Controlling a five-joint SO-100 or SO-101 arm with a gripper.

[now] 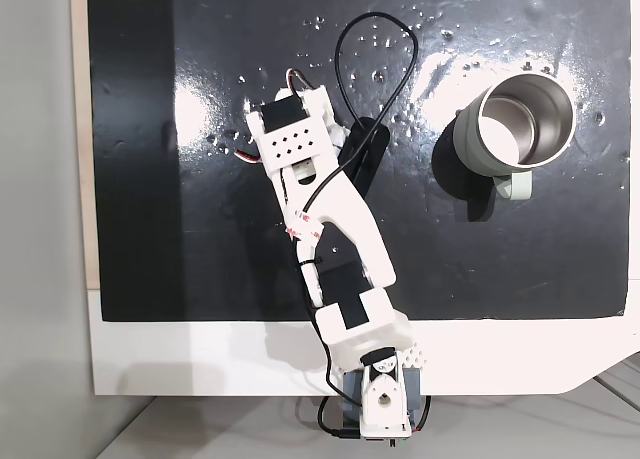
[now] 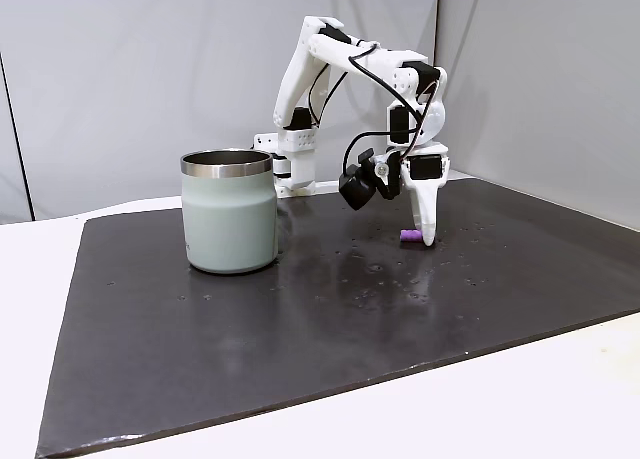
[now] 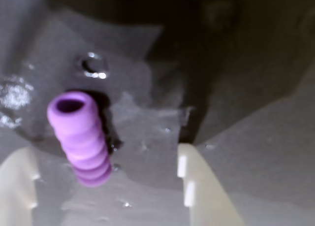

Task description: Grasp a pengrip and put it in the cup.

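The pengrip, a small light-purple ribbed tube, lies on the black mat between my gripper's two pale fingers, closer to the left finger than to the right finger. The jaws stand open and apart from it. In a fixed view from the side, the gripper points straight down with its tips at the mat beside the pengrip. The cup, grey-green with a steel rim, stands upright well to the left there. From above, the cup sits at the right with its handle toward the front.
A black mat covers the white table; it shows glare and small droplets. My white arm reaches from its base at the front edge toward the mat's middle, trailing a black cable loop. Grey walls stand behind.
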